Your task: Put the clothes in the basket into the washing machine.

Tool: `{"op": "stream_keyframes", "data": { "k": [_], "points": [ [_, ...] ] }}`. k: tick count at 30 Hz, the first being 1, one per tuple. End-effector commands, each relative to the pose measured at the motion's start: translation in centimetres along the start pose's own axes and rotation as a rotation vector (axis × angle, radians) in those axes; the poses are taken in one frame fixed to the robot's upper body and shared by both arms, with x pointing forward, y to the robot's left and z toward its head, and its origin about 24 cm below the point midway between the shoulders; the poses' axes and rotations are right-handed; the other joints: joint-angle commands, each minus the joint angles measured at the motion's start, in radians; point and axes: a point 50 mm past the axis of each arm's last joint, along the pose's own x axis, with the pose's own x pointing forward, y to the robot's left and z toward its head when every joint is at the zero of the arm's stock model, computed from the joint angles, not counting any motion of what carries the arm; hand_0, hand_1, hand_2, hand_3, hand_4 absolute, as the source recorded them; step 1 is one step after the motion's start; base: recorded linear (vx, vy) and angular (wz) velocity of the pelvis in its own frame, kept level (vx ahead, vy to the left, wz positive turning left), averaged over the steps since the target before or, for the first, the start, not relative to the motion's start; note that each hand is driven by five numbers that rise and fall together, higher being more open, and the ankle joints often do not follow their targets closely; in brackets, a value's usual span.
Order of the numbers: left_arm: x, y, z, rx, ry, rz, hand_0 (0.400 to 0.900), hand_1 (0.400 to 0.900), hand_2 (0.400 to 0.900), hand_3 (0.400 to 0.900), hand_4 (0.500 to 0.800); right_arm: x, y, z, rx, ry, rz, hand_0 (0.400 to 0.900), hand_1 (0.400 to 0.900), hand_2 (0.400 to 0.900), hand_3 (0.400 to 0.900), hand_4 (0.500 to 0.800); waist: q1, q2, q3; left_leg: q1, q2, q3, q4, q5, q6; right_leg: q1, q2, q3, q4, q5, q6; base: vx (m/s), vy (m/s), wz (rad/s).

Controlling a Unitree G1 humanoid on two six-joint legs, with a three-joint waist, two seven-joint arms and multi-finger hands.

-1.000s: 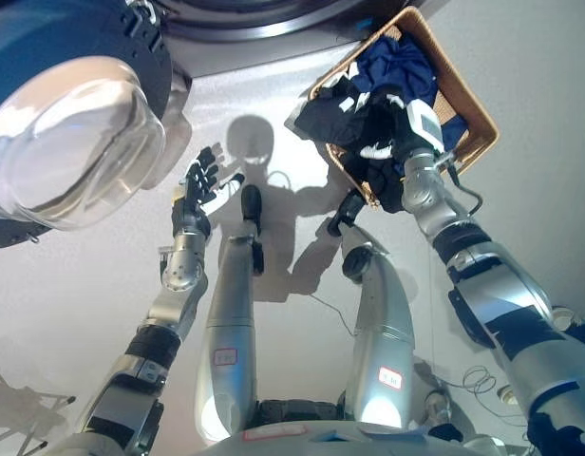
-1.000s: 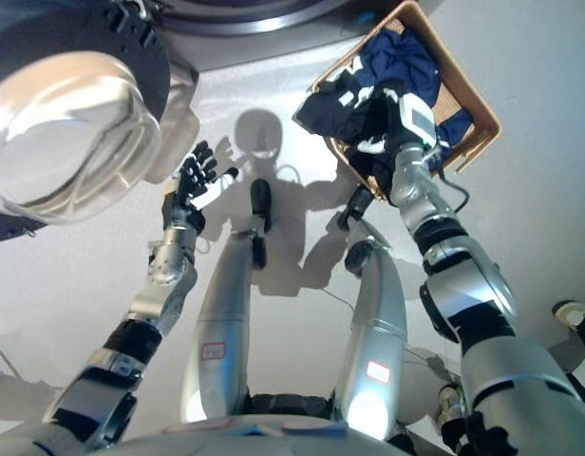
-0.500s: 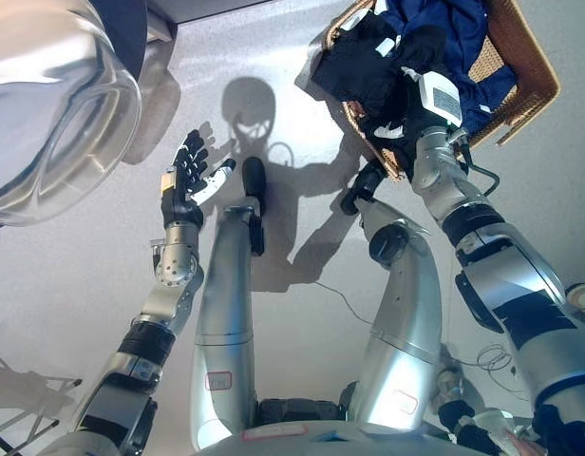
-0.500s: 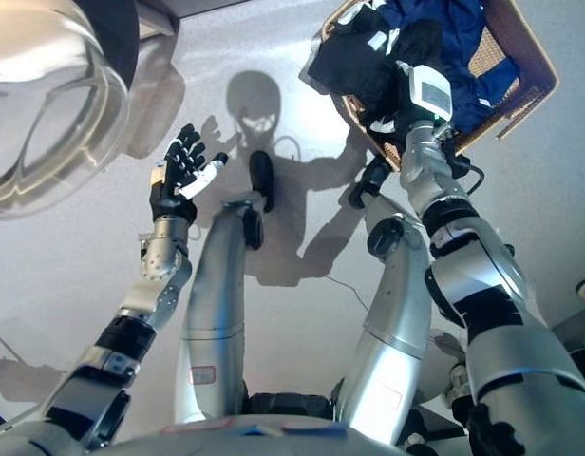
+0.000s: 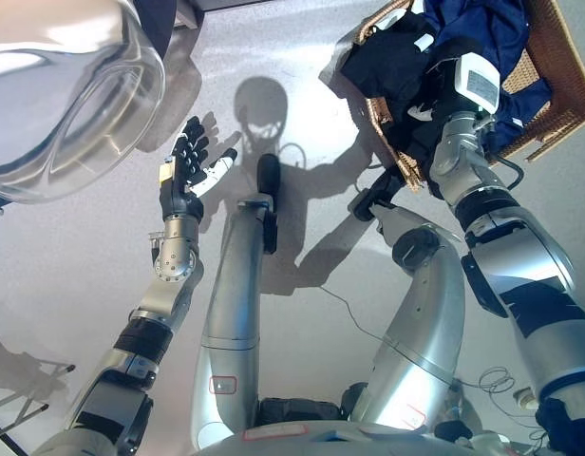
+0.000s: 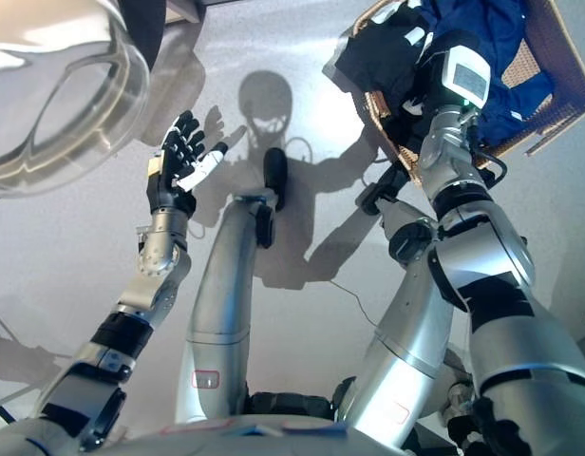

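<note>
A wicker basket point(image 5: 563, 90) stands on the floor at the upper right, full of clothes. A dark blue garment point(image 5: 497, 28) lies toward its far side and a black garment with white marks point(image 5: 387, 62) hangs over its near rim. My right hand point(image 5: 433, 93) is sunk into the black cloth at that rim, its fingers hidden in it. At the upper left is the washing machine's round glass door point(image 5: 69, 95), swung open. My left hand point(image 5: 186, 169) is raised below the door, open with fingers spread and holding nothing.
The washing machine's dark front point(image 5: 164, 14) shows at the top edge beside the door. A thin metal frame point(image 5: 17, 399) stands on the grey floor at the lower left. A bare stretch of floor lies between the door and the basket.
The whole view has shifted, so the camera moved. My right hand stays in the black clothes at the basket's rim. The left hand remains open and raised.
</note>
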Motion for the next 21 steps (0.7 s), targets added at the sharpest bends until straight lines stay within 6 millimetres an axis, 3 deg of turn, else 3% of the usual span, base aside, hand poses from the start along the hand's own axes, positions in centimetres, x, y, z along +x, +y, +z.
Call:
{"op": "stream_keyframes", "data": {
  "k": [1,6,11,16,21],
  "points": [
    [-1.6,-0.5,-0.2,-0.083,-0.031,0.018,0.900,0.900,0.900,0.900,0.800,-2.2,3.1,-2.3,0.013,0.037,0.079,0.400,0.400,0.400,0.400,0.500,-0.002,0.094,-0.124,-0.034,-0.026,-0.020,-0.064,0.026,-0.040,-0.111,0.022,-0.013,0.039,-0.031,0.137,0.00,0.000,0.00],
    [-2.1,1.1,-0.7,-0.079,-0.006,0.095,0.900,0.900,0.900,0.900,0.800,-1.9,1.4,-0.7,0.208,-0.053,-0.011,0.400,0.400,0.400,0.400,0.500,-0.040,0.063,-0.135,-0.035,-0.020,-0.020,-0.060,0.027,-0.043,-0.105,0.034,-0.016,0.035,-0.022,0.136,0.02,-0.011,-0.06],
    [-2.9,3.0,-1.5,-0.066,0.029,0.181,0.900,0.900,0.900,0.900,0.800,-3.6,-1.3,0.9,0.414,-0.231,-0.127,0.400,0.400,0.400,0.400,0.500,-0.091,0.030,-0.140,-0.026,-0.011,-0.024,-0.059,0.022,-0.048,-0.084,0.050,-0.031,0.018,-0.017,0.140,0.02,0.000,-0.15],
    [-3.8,4.0,-2.4,-0.050,0.071,0.222,0.900,0.900,0.900,0.900,0.800,-6.8,-3.2,-0.7,0.614,-0.270,-0.237,0.400,0.400,0.400,0.400,0.500,-0.131,0.006,-0.149,-0.007,0.000,-0.029,-0.077,0.021,-0.052,-0.046,0.065,-0.057,-0.017,-0.016,0.150,0.02,-0.018,-0.08],
    [-4.1,4.1,-2.7,-0.052,0.092,0.230,0.900,0.900,0.900,0.900,0.800,-8.4,-3.9,-0.3,0.814,-0.303,-0.246,0.400,0.400,0.400,0.400,0.500,-0.140,-0.005,-0.157,0.017,0.005,-0.029,-0.098,0.021,-0.052,-0.016,0.079,-0.073,-0.039,-0.017,0.154,0.01,-0.004,-0.04]
  ]
}}
